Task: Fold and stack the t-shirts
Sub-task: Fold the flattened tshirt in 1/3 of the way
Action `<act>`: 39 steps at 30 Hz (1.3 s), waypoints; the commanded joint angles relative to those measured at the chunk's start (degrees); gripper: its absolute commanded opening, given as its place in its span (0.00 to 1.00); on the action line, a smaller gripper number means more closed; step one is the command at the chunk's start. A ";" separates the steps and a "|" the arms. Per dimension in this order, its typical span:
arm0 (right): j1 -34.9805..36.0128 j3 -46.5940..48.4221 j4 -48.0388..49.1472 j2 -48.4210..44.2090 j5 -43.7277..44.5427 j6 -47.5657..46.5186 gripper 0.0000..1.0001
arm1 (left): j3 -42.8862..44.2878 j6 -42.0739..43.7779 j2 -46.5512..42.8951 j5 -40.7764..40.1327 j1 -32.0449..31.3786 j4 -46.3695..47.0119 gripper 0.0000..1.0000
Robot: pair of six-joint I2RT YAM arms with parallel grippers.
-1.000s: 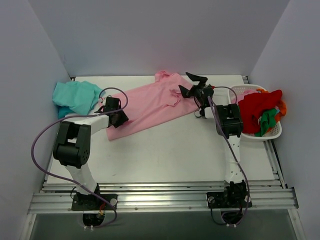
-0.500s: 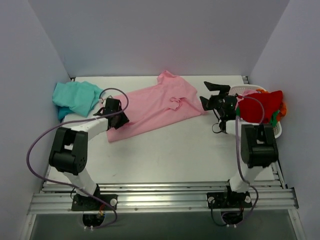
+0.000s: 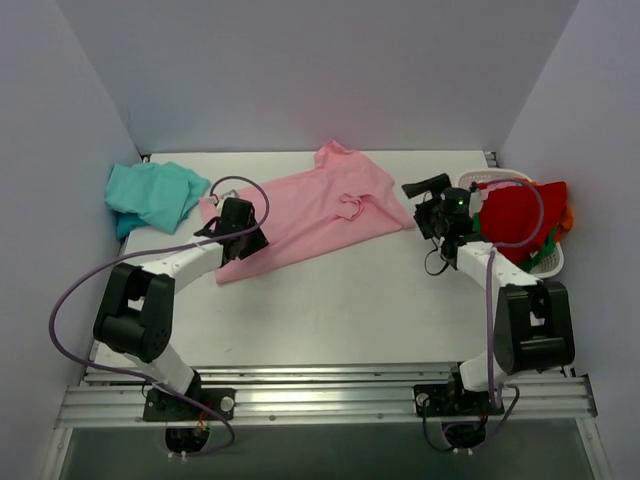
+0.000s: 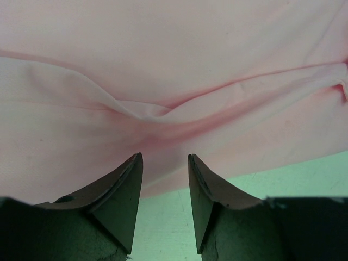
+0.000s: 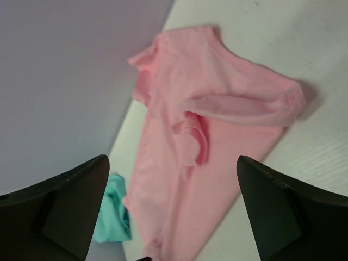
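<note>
Overhead view. A light pink t-shirt (image 3: 310, 215) is laid out flat and slantwise on the white table (image 3: 350, 300), its hem towards the near left and its neck and sleeves towards the far right. One sleeve is folded back over the chest, and a small crumpled fold is seen near the middle of the upper body. A teal t-shirt (image 3: 150, 195) is bunched in the far left corner, just beside the pink one; whether the two touch cannot be told. A white plastic basket (image 3: 545, 268) is set at the right edge of the table and is filled with a red garment (image 3: 515, 215), a green garment (image 3: 535, 245) and an orange garment (image 3: 567, 215).

Left arm. The left gripper (image 3: 240, 232) is placed over the hem end of the pink t-shirt. In the left wrist view its fingers (image 4: 128, 187) are parted by a narrow gap at the cloth's edge; a raised crease is seen just ahead of them, and no cloth is seen pinched between them.

Right arm. The right gripper (image 3: 420, 203) is held between the basket and the pink t-shirt's right sleeve, apart from both. In the right wrist view its fingers (image 5: 277, 201) are spread wide and nothing is held.
</note>
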 commanded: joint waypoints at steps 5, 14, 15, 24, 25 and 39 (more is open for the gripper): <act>5.26 12.11 -6.96 18.58 -3.63 -5.68 0.96 | 1.39 -0.71 -0.72 -3.48 -3.04 -1.65 0.47; 7.02 17.56 -7.04 24.49 -1.62 -4.36 0.93 | 1.13 -0.53 -0.10 -3.83 -3.21 -0.94 0.47; 6.93 18.52 -7.22 24.84 -1.53 -4.45 0.93 | 1.04 -0.45 -0.10 -3.74 -3.21 -0.94 0.46; 6.58 27.75 -10.64 31.87 1.37 -3.31 0.90 | -0.10 0.61 -0.63 -4.10 -2.95 -0.94 0.46; 6.58 28.11 -11.08 33.27 1.46 -3.04 0.89 | -0.19 0.61 -0.63 -4.01 -2.86 -0.86 0.46; 5.97 26.45 -10.74 33.56 1.81 -1.02 0.86 | -0.37 1.22 1.48 -2.78 -1.98 1.08 0.46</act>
